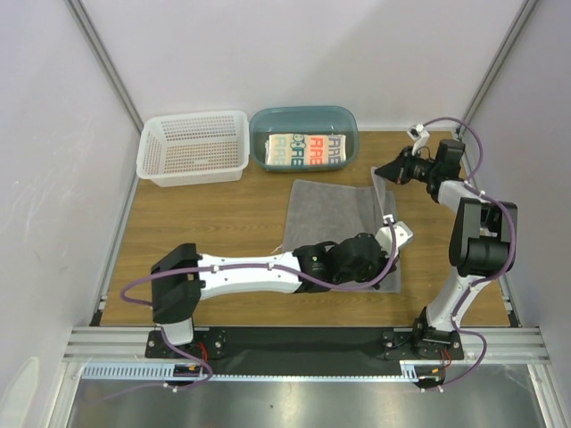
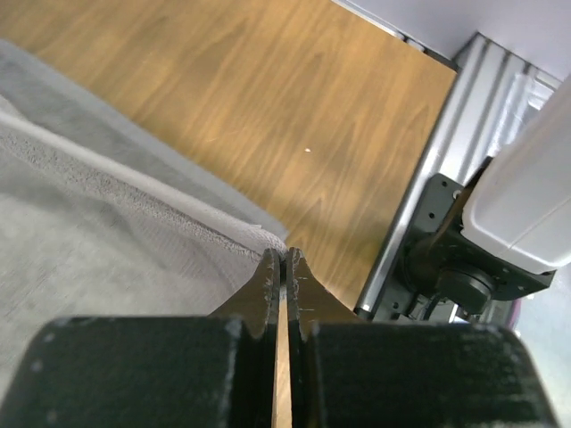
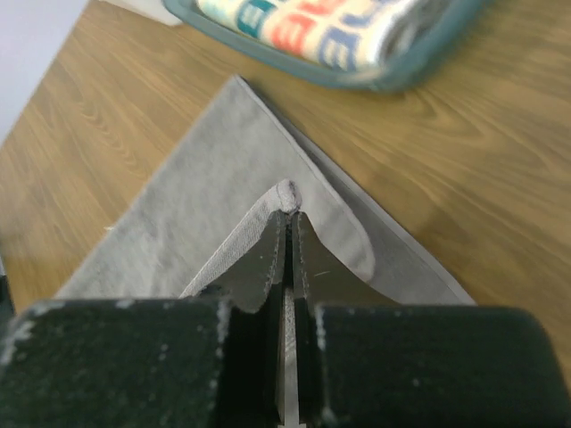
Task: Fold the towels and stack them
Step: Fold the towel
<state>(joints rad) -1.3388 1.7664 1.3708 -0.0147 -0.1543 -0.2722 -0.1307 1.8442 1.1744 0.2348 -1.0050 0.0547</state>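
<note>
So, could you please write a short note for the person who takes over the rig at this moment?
Left gripper: shut on the near right corner of the grey towel.
Right gripper: shut on the far right corner of the same towel, lifted a little.
Printed towel: folded, lying in the teal tub.
Done: the printed towel is folded.
Left: the grey towel is being folded, its edge held up by both grippers. Finish folding it, then stack the towels. No other towel is in view.

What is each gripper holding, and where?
Both pinch the grey towel: left gripper on its nearer right-side corner, right gripper on its far right corner, lifted.
</note>
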